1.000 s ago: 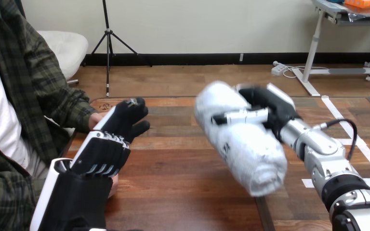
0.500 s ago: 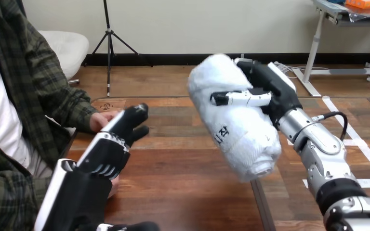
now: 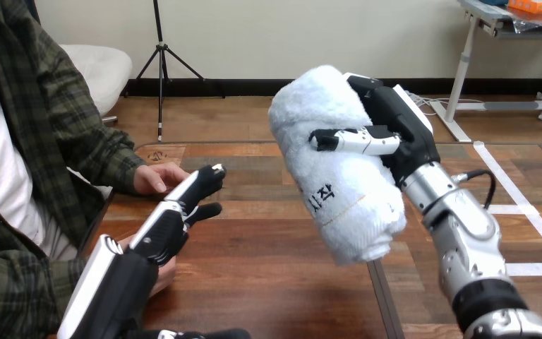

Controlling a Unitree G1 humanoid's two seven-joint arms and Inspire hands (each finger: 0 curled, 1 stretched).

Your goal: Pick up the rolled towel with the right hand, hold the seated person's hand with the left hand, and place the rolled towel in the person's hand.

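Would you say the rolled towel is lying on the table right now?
No, the right hand grips the rolled towel, raised clear of the table.

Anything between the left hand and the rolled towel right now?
Nothing. In the head view, just bare table shows between the left hand and the rolled towel held up in the right hand.

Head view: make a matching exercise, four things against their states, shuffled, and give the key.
1 rolled towel
2 right robot hand
3 left robot hand
4 person's upper hand

A fingers straight
B white, held above the table
C lying at the table's left edge
D curled round the towel

Pairs: 1-B, 2-D, 3-A, 4-C
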